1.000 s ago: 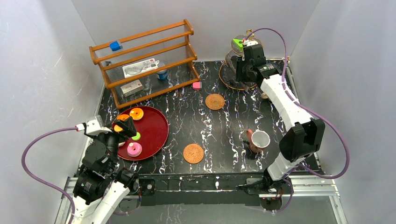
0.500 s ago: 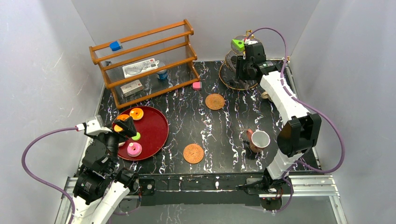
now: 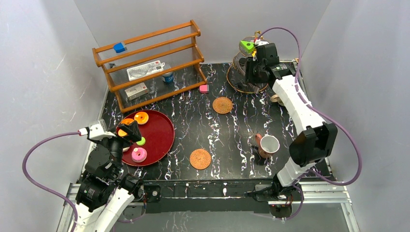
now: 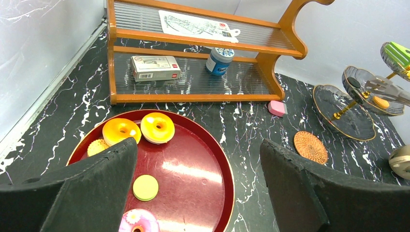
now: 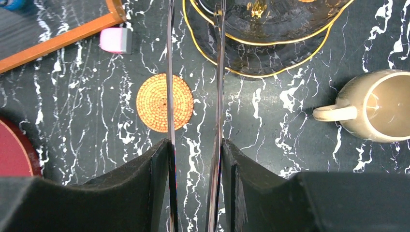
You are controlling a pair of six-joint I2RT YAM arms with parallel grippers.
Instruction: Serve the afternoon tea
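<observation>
**A:** Risks noted from this position?

**B:** The main one concerns the metal tongs (image 4: 391,89). They are pinched between the fingers of the right gripper (image 5: 196,145), which is closed about halfway onto the two blades. The blades are thin and smooth, so they could twist or slide in the pads if the tips are pressed against glass. The tips lie over the middle tier of the tiered glass stand (image 3: 244,79), just above an orange cookie (image 4: 382,102). It cannot be told whether anything is pinched in them. A sideways nudge there could rock the stand and shed the green wedge (image 3: 246,46) from the top tier. A pastry released too high could also roll off the rim onto the table.

**A:** Pose of the arms?

**B:** The right arm is stretched far across the table, its wrist beside the stand, with the tongs extending forward from the fingers. The left arm is folded near its base. The left gripper (image 4: 198,150) hovers over the red tray (image 3: 162,130) with its jaws wide apart and nothing between them.

**A:** Location of the tea things?

**B:** The pink donut (image 3: 139,154), an orange donut (image 4: 157,127) and a green disc (image 4: 145,187) are recorded on the tray. The beige mug (image 5: 377,111) stands beside the stand's base. The pinkish-brown cup (image 3: 268,145) stands on bare table, and both the far woven coaster (image 3: 222,105) and the near woven coaster (image 3: 200,158) are unoccupied. The serving is judged part done.
</observation>
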